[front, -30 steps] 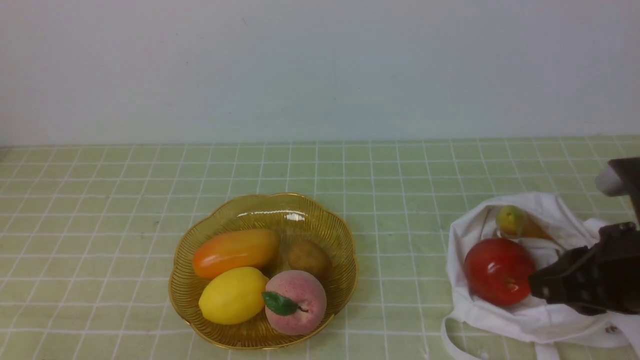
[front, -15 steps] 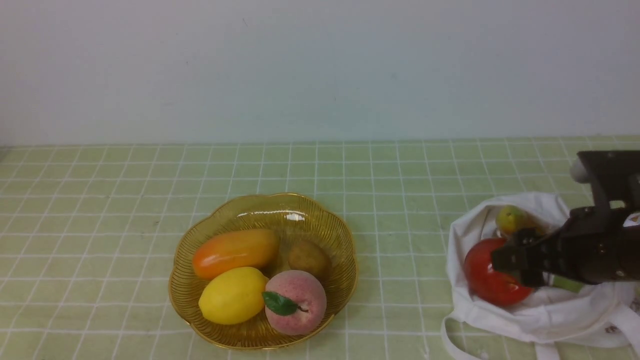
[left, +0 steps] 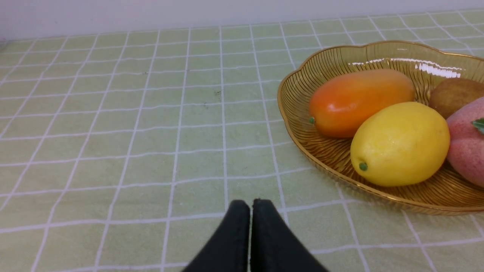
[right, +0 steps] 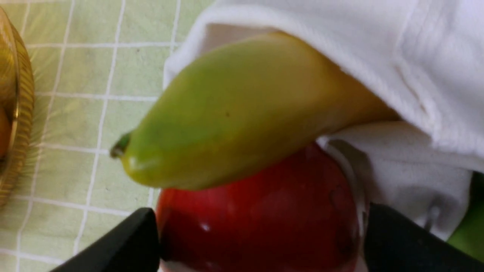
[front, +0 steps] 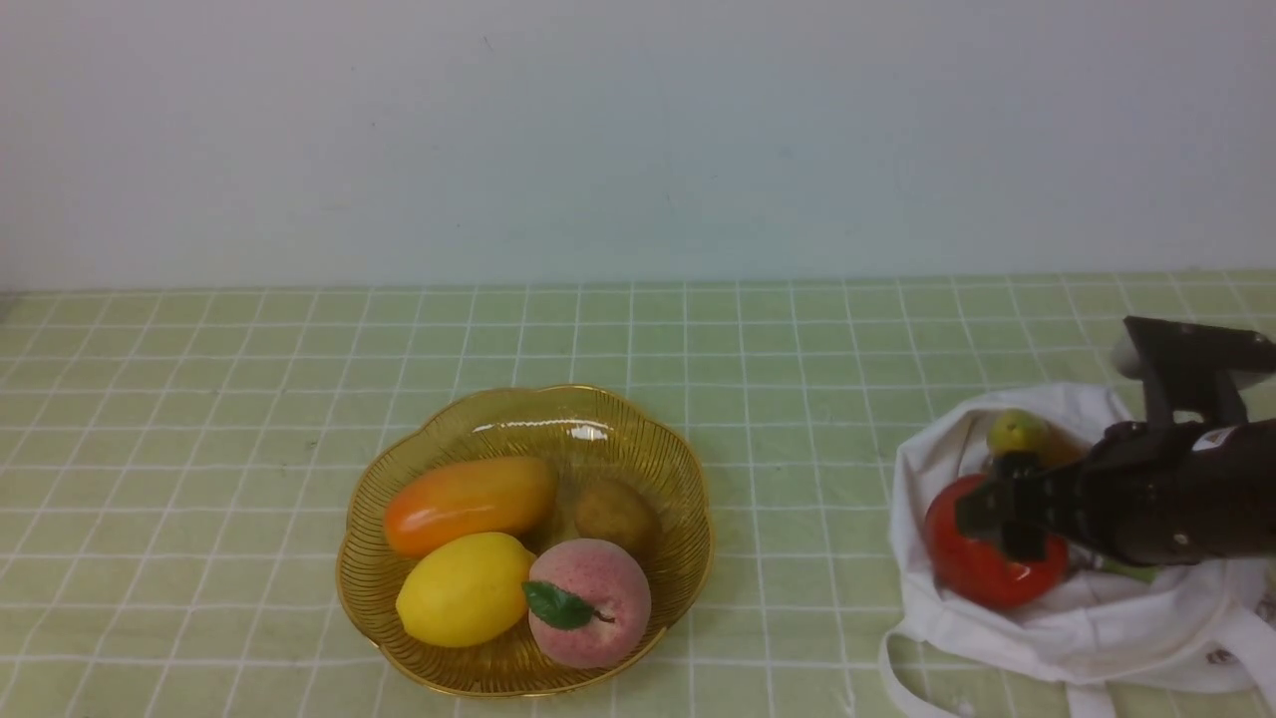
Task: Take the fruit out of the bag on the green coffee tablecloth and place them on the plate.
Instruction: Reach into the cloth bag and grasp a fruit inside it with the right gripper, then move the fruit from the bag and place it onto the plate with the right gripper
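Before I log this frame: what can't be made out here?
- The green fruit: only a sliver at the right wrist view's edge, behind the bag.
- The print on the bag: too small in the front view.
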Robot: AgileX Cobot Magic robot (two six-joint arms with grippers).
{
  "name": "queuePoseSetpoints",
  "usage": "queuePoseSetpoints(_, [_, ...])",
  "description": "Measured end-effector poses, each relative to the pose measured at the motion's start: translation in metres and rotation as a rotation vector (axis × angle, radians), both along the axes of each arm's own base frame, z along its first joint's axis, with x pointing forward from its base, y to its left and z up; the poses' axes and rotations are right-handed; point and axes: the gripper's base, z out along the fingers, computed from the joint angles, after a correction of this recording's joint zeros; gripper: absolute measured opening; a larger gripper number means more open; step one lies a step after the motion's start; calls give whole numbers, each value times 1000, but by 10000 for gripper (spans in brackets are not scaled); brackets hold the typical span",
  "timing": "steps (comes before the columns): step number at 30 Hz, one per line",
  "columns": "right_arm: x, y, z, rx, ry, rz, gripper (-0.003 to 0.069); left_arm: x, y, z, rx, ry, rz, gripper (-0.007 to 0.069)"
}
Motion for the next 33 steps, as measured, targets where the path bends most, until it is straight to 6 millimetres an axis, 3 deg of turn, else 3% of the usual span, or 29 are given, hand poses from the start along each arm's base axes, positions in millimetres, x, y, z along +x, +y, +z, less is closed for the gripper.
queuePoseSetpoints(17, [6,2,-7,5,0,7,685,0,0,0,0,0,0,-8])
queuePoseSetpoints(21, [7,3,-8,44,11,-28,582,0,0,0,0,0,0,-8])
queuePoseSetpoints(26, [6,4,-8,40,12,-6,580,0,0,0,0,0,0,-8])
queuePoseSetpoints(33, [-4,5,16,81,-38,17,580,0,0,0,0,0,0,-8])
